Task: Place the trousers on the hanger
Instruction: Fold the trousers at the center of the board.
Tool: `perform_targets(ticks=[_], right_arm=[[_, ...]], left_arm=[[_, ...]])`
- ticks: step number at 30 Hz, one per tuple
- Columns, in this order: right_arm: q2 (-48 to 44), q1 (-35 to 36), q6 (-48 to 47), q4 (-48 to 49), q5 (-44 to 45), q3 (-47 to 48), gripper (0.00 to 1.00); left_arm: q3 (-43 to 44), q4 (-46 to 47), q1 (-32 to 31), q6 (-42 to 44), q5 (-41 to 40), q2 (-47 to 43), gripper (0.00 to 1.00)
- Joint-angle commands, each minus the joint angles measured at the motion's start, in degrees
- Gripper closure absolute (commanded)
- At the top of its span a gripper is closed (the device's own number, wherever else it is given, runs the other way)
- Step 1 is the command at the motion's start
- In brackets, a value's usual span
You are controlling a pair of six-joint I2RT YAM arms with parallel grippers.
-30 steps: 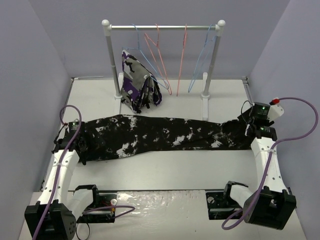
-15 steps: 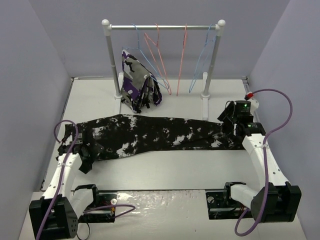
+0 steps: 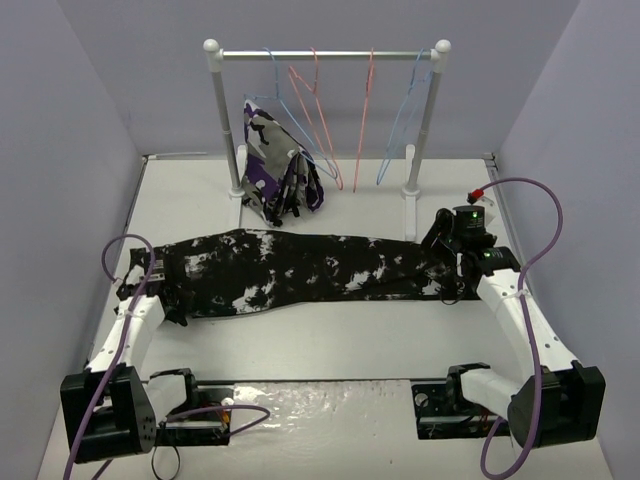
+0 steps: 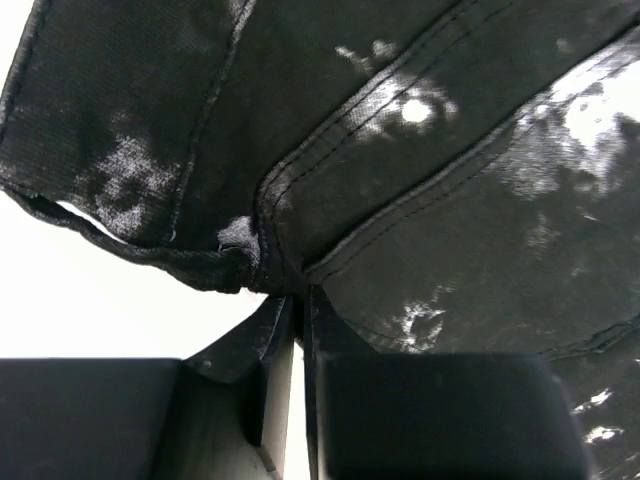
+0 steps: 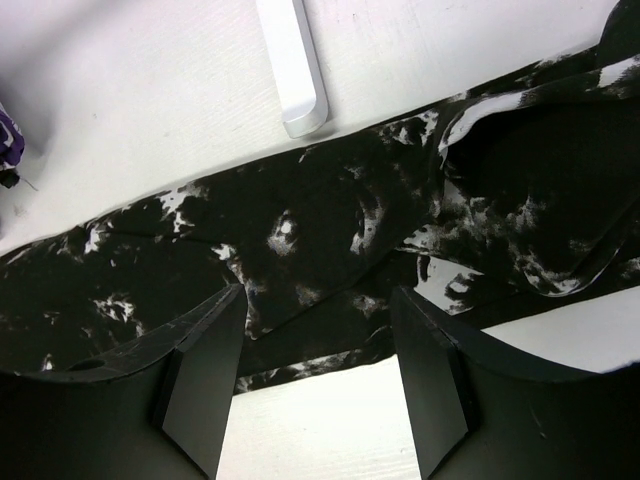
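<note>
The black, white-splotched trousers (image 3: 310, 270) lie flat across the table, left to right. My left gripper (image 3: 175, 300) is at their left end. In the left wrist view it (image 4: 297, 295) is shut on a bunched fold of the trousers (image 4: 420, 150) by a seam. My right gripper (image 3: 443, 258) hovers over the right end. In the right wrist view it (image 5: 318, 335) is open, with the trousers (image 5: 330, 230) and bare table between its fingers (image 5: 205, 370). A light-blue wire hanger (image 3: 402, 120) hangs on the rail at the right.
The white rack (image 3: 325, 54) stands at the back with pink-red hangers (image 3: 312, 110) and another light-blue one (image 3: 274, 85). A purple, white and black garment (image 3: 278, 170) hangs at its left. The rack's right foot (image 5: 293, 70) lies just beyond the trousers.
My left gripper has shut on the trousers' left end. The right arm has swung left and inward, over the trousers' right end, which has bunched up slightly.
</note>
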Motion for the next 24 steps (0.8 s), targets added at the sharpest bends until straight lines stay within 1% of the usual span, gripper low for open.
perform_targets(ticks=[1,3,7,8,9,12,14,15,17,18,19,20,22,24], right_arm=[[-1.37,0.38,-0.89,1.52,0.83,0.90,0.43],[-1.41,0.34,-0.97,1.47,1.01,0.90,0.43],[-1.51,0.29,-1.31,1.30,1.06,1.30,0.43],[-1.57,0.29,-1.47,1.30,1.07,1.30,0.43],[-1.50,0.28,-1.57,1.30,1.18,1.30,0.43],[-1.57,0.20,-1.91,1.31,1.77,1.30,0.43],[-1.41,0.11,-2.08,1.38,1.85,1.30,0.43],[-1.41,0.11,-2.14,1.38,1.85,1.30,0.43],[-1.53,0.14,-2.13,1.21,1.85,1.19,0.43],[-1.60,0.19,-2.08,1.22,1.85,1.09,0.43],[-1.70,0.11,-2.07,1.29,1.86,0.81,0.43],[-1.91,0.11,-2.07,1.30,1.93,0.40,0.43],[-2.39,0.04,-2.00,1.22,1.94,-0.27,0.43],[-2.79,0.03,-2.18,1.19,1.72,-0.91,0.43]], left_arm=[[5.36,2.21,0.63,2.30,-2.93,-0.09,1.00],[7.37,1.75,0.63,3.39,-3.25,-0.14,1.00],[19.07,0.74,0.63,8.28,-3.20,1.43,1.00],[22.90,0.67,0.63,10.32,-2.98,3.02,1.00],[29.54,0.66,0.62,11.64,-2.43,4.41,1.00],[43.58,0.24,0.38,15.75,1.28,10.80,1.00],[51.19,0.33,0.37,19.34,3.01,13.12,1.00],[52.17,0.80,0.43,21.71,3.29,13.27,1.00],[50.27,3.49,0.95,25.63,4.70,11.83,1.00],[46.85,6.00,1.92,26.34,6.86,10.47,1.00],[43.18,8.79,3.27,27.10,7.36,9.48,1.00],[37.84,12.69,5.46,27.72,11.03,8.39,1.00],[31.56,19.28,9.81,28.50,16.75,7.68,1.00],[24.68,23.09,12.46,29.95,21.47,7.87,1.00]])
